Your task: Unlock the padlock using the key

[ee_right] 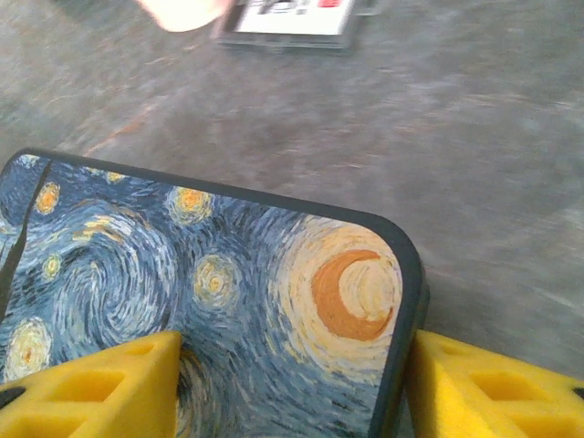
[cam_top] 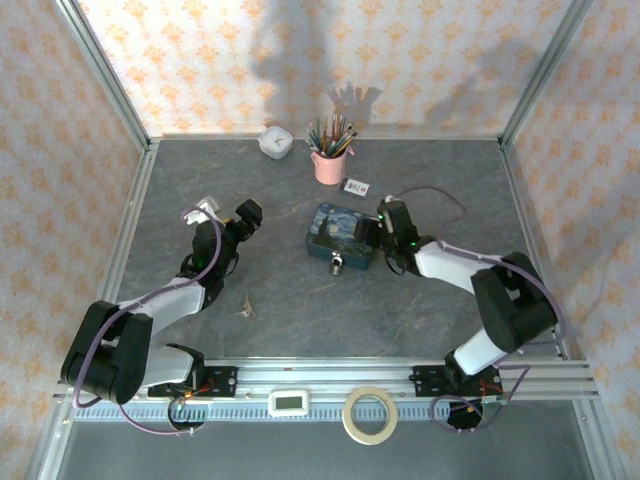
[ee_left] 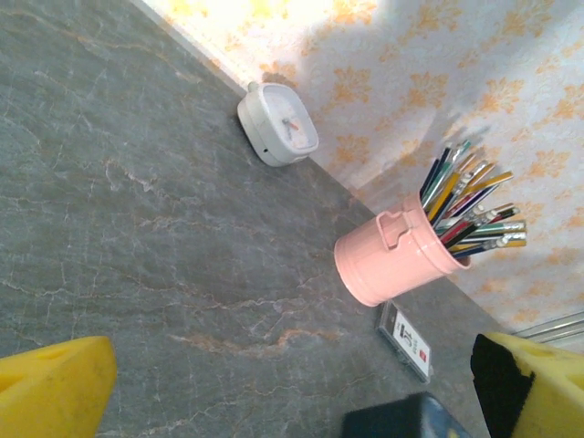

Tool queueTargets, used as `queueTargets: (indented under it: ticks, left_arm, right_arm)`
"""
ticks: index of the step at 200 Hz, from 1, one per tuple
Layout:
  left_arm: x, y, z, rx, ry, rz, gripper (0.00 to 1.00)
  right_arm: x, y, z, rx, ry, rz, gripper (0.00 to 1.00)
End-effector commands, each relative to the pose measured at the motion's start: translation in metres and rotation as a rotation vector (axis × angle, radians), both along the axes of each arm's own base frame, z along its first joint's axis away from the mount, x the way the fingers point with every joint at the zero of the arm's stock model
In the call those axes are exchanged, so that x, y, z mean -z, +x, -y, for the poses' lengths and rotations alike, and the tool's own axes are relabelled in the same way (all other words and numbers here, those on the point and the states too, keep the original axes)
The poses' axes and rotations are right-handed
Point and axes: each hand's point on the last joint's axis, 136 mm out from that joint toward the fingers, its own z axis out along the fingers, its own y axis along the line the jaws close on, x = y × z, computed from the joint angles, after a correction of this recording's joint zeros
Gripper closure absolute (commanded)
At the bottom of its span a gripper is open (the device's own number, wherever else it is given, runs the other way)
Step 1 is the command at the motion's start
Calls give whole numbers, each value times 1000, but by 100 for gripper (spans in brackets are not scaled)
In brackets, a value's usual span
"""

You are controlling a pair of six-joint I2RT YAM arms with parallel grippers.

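The padlock hangs from the latch on the near side of the blue tin. The key lies well apart to the left, beside the left arm. The right gripper is at the tin's right end, jaws apart, one finger over the lid and the other just off its edge; I cannot tell whether they touch it. The left gripper hovers left of the tin, jaws wide apart and empty.
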Motion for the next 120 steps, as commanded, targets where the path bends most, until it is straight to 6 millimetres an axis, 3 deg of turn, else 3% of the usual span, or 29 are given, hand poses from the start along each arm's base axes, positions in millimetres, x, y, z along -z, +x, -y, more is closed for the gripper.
queueTargets:
  ticks: [1,48,87,120]
  left_arm:
    - [-2,-9,-4,-17,10,-9,1]
    - [9,-33,-15,-31,92,-150,1]
    - [39,-70,-18,-7,111,-336,4]
    - [73,-104,-9,29,56,-462,8]
  right_arm:
    - [38,-9,-19,-76,-70,-123,40]
    - [33,36,-73,-248,-56,-78,40]
    - [29,73,-117,-372,-35,-48,38]
    - [-3,91,-145,-428,46,13,27]
